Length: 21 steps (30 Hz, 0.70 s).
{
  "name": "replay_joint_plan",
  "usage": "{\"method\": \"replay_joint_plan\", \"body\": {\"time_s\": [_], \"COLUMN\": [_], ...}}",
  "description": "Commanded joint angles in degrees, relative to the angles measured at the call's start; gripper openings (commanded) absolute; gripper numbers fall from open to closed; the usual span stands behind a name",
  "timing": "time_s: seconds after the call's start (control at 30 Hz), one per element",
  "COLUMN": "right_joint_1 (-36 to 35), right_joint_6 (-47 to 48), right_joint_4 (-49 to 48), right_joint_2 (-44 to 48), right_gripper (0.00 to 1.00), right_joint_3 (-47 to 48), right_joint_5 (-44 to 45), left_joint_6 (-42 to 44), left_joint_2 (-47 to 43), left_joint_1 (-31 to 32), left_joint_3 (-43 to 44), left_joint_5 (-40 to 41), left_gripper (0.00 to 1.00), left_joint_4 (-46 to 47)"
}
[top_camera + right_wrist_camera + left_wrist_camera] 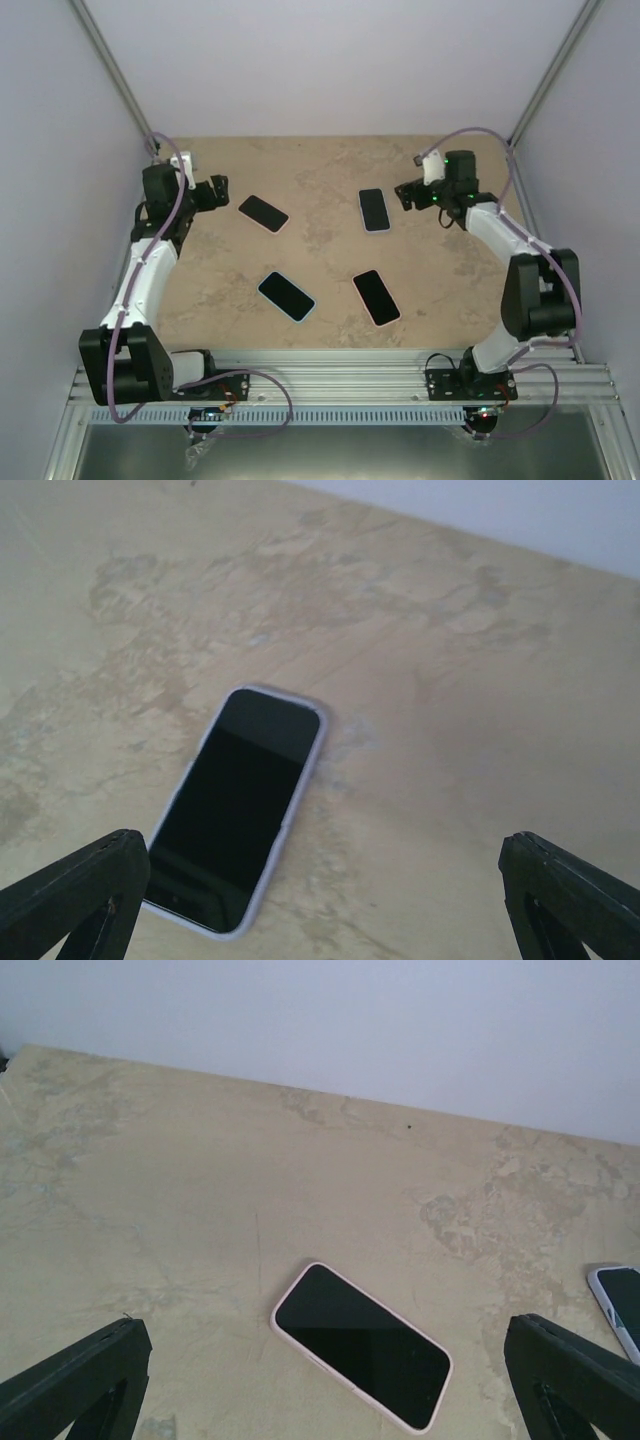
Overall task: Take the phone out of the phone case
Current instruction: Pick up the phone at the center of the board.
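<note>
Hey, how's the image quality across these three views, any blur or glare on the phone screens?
Top view: evenly lit, crisp, no harsh shadows. Left wrist view: pink-cased phone sharp, screen dull black without glare. Right wrist view: softer overall, pale-cased phone slightly blurred, no glare either.

Open desk [330, 160] runs from the wide-spread left tool [215, 190] to the pink-cased phone [263, 212], same for the right tool [408, 192] and pale-cased phone [374, 209]. Blue-cased phone [287, 296] and black phone [376, 297] lie well apart, nearer the bases. Walls [330, 70] box in back and sides.
</note>
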<state>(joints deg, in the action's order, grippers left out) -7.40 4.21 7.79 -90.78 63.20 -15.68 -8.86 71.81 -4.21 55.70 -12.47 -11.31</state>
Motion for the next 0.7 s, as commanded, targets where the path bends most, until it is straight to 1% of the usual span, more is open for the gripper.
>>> {"method": "replay_joint_plan", "body": {"time_s": [0.0, 0.23, 0.33, 0.5, 0.67], "right_joint_1": [-5.4, -9.9, -10.6, -11.1, -11.6], "right_joint_6": [0.6, -4.0, -4.0, -7.8, -10.6], "right_joint_4": [5.9, 12.3, 13.2, 15.0, 18.0], "right_joint_2": [-7.6, -18.4, -20.5, -22.9, -25.3], "right_gripper": [0.98, 0.98, 0.98, 0.98, 0.98], "right_joint_3": [5.2, 14.7, 16.6, 18.6, 20.2], "right_joint_5": [4.4, 5.6, 6.6, 8.0, 9.2], "left_joint_6": [0.0, -1.7, -1.9, -3.7, -4.6], "left_joint_2": [-0.9, -0.9, -1.0, -1.0, -0.8], "left_joint_1": [0.3, 0.2, 0.2, 0.2, 0.2], "left_joint_3": [-1.3, -3.0, -3.3, -3.6, -3.5], "left_joint_5": [-1.3, -0.4, 0.5, 3.0, 3.4], "left_gripper": [0.99, 0.99, 1.0, 0.99, 0.99], "left_joint_4": [2.7, 5.1, 5.4, 5.8, 5.4]}}
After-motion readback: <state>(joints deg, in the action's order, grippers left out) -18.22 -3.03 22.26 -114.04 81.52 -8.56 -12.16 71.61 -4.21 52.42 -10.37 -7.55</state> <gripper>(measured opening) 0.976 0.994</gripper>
